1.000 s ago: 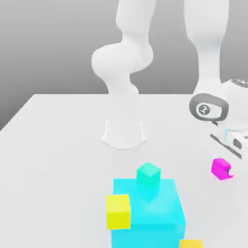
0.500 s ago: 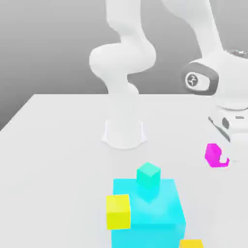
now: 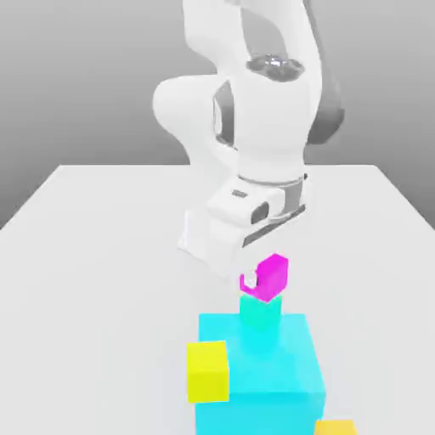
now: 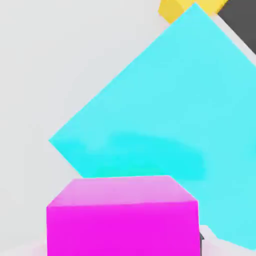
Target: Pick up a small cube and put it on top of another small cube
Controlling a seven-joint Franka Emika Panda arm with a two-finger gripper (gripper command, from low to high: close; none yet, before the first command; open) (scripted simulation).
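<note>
The magenta cube [image 3: 273, 277] is tilted over the teal-green cube [image 3: 259, 311], itself topping the large cyan block [image 3: 272, 374]; the gripper [image 3: 255, 281] is gripping it; levelling, lowering, releasing and withdrawing are remaining.

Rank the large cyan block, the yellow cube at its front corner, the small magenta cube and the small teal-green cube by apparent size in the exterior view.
1. Large cyan block, clearly biggest.
2. Yellow cube, though it sits nearer the camera.
3. Small magenta cube and small teal-green cube: they look about alike; the teal-green one is partly covered, so no ranking between them.

hand [image 3: 265, 285] swung in from the exterior view's right, magenta cube [image 3: 273, 276] now over teal cube [image 3: 259, 311]
</note>
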